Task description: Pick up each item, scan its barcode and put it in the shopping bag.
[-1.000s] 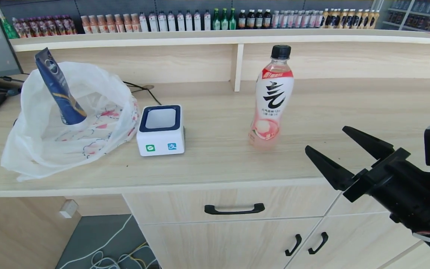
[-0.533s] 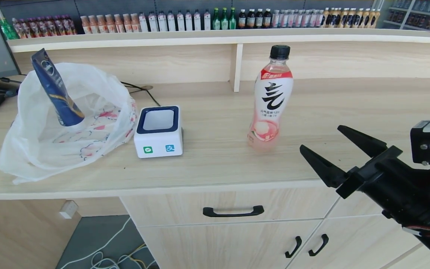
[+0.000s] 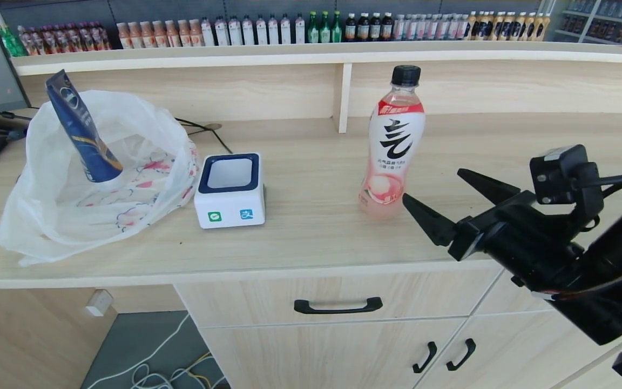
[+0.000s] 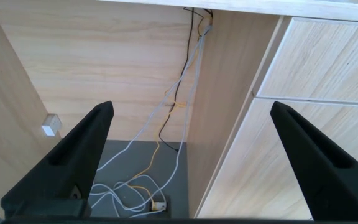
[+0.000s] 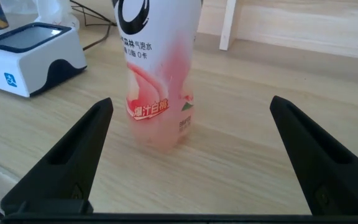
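- The right gripper (image 3: pixel 432 185) has moved forward and toward the robot's left since half a second ago, closing on the bottle (image 3: pixel 394 146); it was well short of it, near the table's front edge
- The bottle, the scanner (image 3: pixel 230 189) and the shopping bag (image 3: pixel 52 216) sit where they were
- The right gripper is spread wide and grasps nothing; one fingertip is just beside the bottle's base, with no contact visible, and the other is farther to the robot's right
- In the right wrist view the bottle stands between the two spread fingers, a little ahead of them
- The left gripper (image 4: pixel 191 106) is also spread wide and empty, low down, facing a wooden cabinet panel and loose cables (image 4: pixel 142 186) on the floor
- The bottle is pink with a black cap, upright on the table (image 3: pixel 311 232), right of centre
- The white scanner with a dark blue rim sits to the bottle's left, well apart from it
- The white plastic shopping bag lies open just left of the scanner, with a dark blue tube (image 3: pixel 81 129) leaning inside it
- Nothing stands between the right gripper and the bottle
- A shelf of drinks (image 3: pixel 289 27) runs behind the table
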Controlling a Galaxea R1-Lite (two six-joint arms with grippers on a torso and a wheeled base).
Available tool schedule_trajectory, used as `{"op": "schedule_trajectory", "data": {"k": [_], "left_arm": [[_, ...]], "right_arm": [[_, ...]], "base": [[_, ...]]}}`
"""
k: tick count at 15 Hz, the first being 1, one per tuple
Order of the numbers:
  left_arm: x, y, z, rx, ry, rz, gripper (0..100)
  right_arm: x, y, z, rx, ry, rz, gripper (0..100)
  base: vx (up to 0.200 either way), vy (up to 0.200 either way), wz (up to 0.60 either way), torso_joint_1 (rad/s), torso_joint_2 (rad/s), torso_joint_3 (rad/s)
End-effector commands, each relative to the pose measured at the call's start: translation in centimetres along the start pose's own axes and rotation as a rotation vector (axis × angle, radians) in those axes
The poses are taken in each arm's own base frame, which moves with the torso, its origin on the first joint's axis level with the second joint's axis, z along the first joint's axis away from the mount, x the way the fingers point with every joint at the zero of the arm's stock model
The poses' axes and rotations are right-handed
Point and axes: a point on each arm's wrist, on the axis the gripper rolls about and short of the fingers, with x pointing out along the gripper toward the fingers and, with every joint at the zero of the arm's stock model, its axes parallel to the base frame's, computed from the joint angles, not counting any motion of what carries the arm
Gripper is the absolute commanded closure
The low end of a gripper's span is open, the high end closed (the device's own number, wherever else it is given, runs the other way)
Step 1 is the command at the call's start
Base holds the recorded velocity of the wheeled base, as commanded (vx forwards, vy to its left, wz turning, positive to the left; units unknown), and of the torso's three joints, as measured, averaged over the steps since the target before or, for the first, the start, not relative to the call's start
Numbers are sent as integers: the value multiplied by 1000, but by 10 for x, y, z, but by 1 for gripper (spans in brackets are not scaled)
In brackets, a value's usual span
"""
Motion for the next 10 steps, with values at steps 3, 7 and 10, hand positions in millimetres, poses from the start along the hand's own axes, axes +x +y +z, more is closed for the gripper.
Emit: {"op": "schedule_trajectory", "data": {"k": [3,7,10], "left_arm": [[0,0,0,-1,0,0,0],[0,0,0,-1,0,0,0],[0,0,0,-1,0,0,0]], "right_arm": [[27,3,17,1,18,-25,0],[39,5,27,-2,48,-65,0],[43,11,23,-1,59,-52,0]], "base": [[0,0,0,0,0,0],[0,0,0,0,0,0],[0,0,0,0,0,0]]}}
